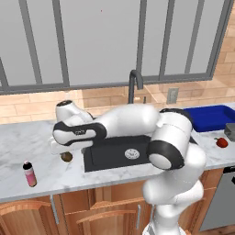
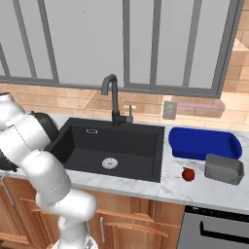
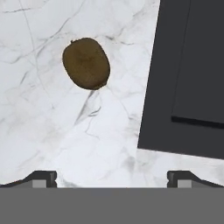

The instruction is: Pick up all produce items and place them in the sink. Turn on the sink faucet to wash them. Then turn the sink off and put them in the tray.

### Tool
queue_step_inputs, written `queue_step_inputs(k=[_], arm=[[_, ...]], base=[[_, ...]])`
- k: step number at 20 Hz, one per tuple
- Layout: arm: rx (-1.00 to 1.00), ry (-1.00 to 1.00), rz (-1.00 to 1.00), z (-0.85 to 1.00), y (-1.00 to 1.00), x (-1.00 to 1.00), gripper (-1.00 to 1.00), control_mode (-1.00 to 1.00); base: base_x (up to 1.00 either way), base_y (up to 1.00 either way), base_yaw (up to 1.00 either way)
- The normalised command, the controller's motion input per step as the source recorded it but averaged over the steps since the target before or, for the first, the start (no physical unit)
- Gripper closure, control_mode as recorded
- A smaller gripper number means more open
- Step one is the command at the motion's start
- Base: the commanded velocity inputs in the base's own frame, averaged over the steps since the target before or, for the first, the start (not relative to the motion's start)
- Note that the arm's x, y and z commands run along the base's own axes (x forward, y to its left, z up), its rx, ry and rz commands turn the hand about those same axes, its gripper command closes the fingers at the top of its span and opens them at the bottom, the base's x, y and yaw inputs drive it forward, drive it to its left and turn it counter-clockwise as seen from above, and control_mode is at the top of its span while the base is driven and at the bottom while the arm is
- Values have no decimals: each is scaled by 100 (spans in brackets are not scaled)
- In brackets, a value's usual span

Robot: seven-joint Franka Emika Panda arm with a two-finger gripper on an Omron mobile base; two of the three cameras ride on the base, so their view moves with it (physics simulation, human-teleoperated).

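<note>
A brownish-olive produce item (image 3: 86,63) lies on the marble counter just left of the black sink (image 3: 188,78). My gripper (image 3: 113,178) hovers over the counter short of this item, open, with nothing between its fingertips (image 3: 42,177). In the left base view the same item (image 1: 67,157) sits below my gripper (image 1: 63,148), at the sink's (image 1: 98,158) left edge. The red produce item (image 2: 188,174) rests on the counter right of the sink (image 2: 78,136), in front of the blue tray (image 2: 204,143). The black gooseneck faucet (image 2: 113,97) stands behind the basin.
A small pink bottle with a black cap (image 1: 29,173) stands on the counter to the front left. A grey container (image 2: 223,168) sits beside the red item, in front of the tray. My arm stretches across the sink's front. Windows run along the back wall.
</note>
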Motion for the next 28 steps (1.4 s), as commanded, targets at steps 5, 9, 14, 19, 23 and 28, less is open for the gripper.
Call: queue_step_inputs(k=[5,9,14,19,23,28], arm=[[0,0,0,-22,16,26,-100,-100],[0,0,0,-17,13,19,-100,-100],[0,0,0,-16,10,16,-100,-100],[0,0,0,-15,1,9,-100,-100],[0,0,0,-16,0,9,-100,-100],[0,0,0,-16,0,9,-100,-100]], base=[[0,0,0],[0,0,0],[0,0,0],[0,0,0],[0,0,0],[0,0,0]])
